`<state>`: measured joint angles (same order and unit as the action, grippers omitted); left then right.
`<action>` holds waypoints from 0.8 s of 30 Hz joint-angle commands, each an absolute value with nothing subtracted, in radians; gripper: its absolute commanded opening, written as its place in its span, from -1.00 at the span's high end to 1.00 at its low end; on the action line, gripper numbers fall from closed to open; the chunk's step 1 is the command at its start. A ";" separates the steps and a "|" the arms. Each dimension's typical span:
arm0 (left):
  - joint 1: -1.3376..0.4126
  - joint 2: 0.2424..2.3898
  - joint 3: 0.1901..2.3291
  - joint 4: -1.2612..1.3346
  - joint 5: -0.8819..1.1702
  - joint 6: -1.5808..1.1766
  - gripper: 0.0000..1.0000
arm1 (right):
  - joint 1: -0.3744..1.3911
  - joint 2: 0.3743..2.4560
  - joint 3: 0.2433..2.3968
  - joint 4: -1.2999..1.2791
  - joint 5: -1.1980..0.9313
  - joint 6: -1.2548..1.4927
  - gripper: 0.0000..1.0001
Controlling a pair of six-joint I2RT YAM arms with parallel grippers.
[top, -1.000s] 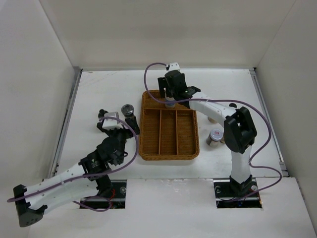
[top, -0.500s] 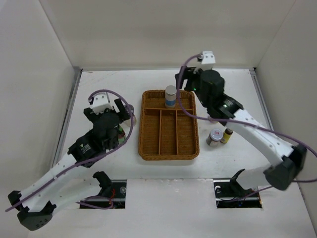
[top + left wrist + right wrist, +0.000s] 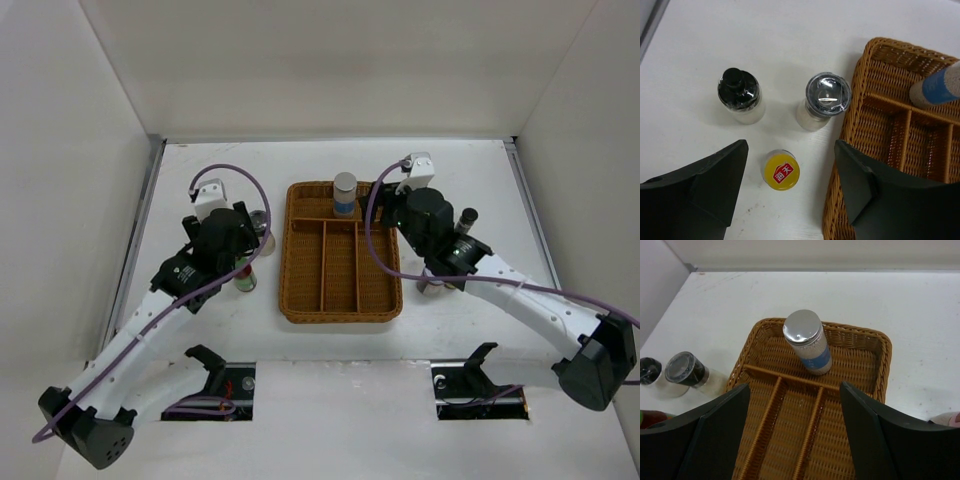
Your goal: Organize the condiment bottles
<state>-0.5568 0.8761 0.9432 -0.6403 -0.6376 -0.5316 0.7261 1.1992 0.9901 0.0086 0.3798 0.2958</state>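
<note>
while seen from above, the blue-banded bottle (image 3: pixel 344 193) stands in the far compartment of the wicker tray (image 3: pixel 341 317). left wrist: left hand (image 3: pixel 790 145) wide open, empty, over the yellow-capped bottle (image 3: pixel 781 170), black-lidded bottles (image 3: pixel 739 95) (image 3: pixel 826 97) beyond. right wrist: right hand (image 3: pixel 794 386) agape, empty, over the wicker tray.

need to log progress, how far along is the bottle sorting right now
Done: one blue-banded bottle stands in the wicker tray's far compartment. In hand: nothing; the left gripper hangs open over the yellow-capped bottle, and the right gripper is open above the tray. Left: the yellow-capped bottle, two black-lidded shakers left of the tray, and at least one dark-capped bottle on its right.
</note>
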 commanded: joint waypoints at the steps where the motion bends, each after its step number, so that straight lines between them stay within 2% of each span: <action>1: -0.561 0.887 0.924 -0.632 -0.600 -0.545 -0.32 | 0.723 1.181 0.989 0.075 0.362 0.316 -0.58; 11: -0.544 0.888 0.836 -0.597 -0.588 -0.558 -0.22 | 0.711 1.161 0.959 0.084 0.365 0.321 -0.60; 24: -0.538 0.876 0.819 -0.612 -0.589 -0.557 0.24 | 0.709 1.183 0.960 0.084 0.371 0.321 -0.60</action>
<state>-0.5438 0.9012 0.8307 -0.6270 -0.5926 -0.5507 0.7143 1.1847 0.9638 0.0292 0.3687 0.3107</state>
